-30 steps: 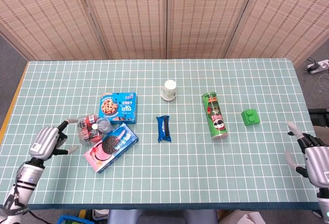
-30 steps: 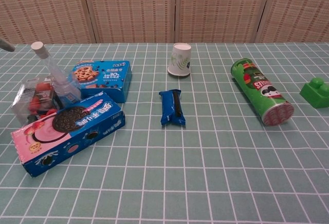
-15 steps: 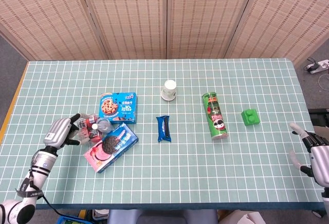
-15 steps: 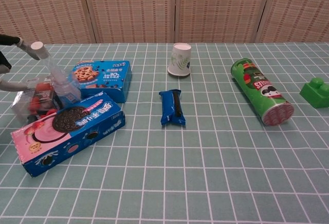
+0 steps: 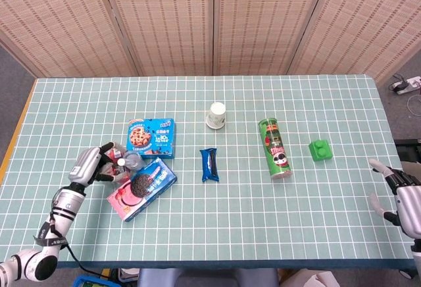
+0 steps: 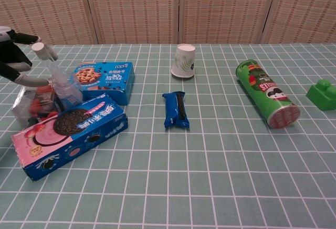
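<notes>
My left hand (image 5: 88, 165) sits at the table's left, fingers spread, right beside a clear plastic bottle (image 5: 131, 161) with a white cap and a clear packet of red snacks (image 5: 108, 159). In the chest view the left hand (image 6: 14, 55) has one finger above and one below the bottle (image 6: 59, 79) near its cap; whether they touch it is unclear. The bottle leans on a pink and blue Oreo box (image 6: 68, 134). My right hand (image 5: 401, 193) hovers at the table's near right corner, fingers apart, holding nothing.
A blue cookie box (image 5: 152, 137) lies behind the Oreo box (image 5: 142, 182). Mid-table are a small blue cookie pack (image 5: 209, 164) and an upturned paper cup (image 5: 217, 115). Further right lie a green Pringles can (image 5: 275, 149) and a green block (image 5: 320, 150).
My left hand has slid right across the table, up to the bottle and the red packet. The right hand has drifted slightly right and toward the near edge.
</notes>
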